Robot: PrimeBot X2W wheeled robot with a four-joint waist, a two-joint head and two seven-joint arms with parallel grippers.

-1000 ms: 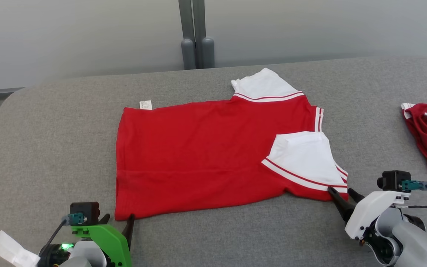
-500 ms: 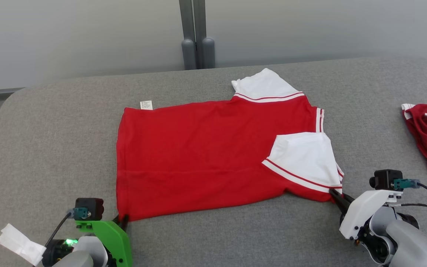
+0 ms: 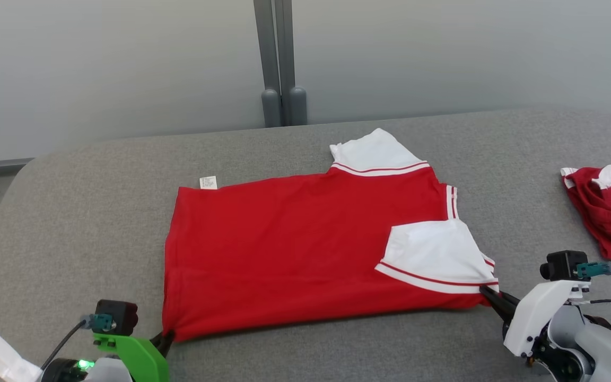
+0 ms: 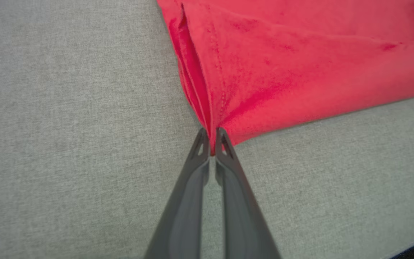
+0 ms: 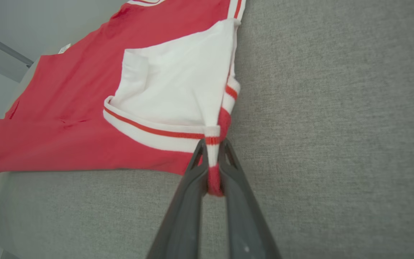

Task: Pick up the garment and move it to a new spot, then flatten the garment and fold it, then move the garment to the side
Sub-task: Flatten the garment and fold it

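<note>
Pinching the shirt (image 3: 295,249) at its two near corners, the left gripper (image 4: 211,138) clamps the hem (image 4: 218,97) and the right gripper (image 5: 212,151) the sleeve cuff (image 5: 156,136); the shirt lies flat just beyond the fingers (image 4: 192,172), so flattening looks done, folding and moving aside remain.

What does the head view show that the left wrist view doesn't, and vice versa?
Head view: right tool shut on the sleeve hem of the flat red shirt with white sleeves, a crumpled red-and-white garment at far right, and a small white care label.
Left wrist view: close-up of the hem stitching and the bunched folds at the pinched corner.
Both: left tool shut on the shirt's near corner, lying on the grey fabric-covered surface.
</note>
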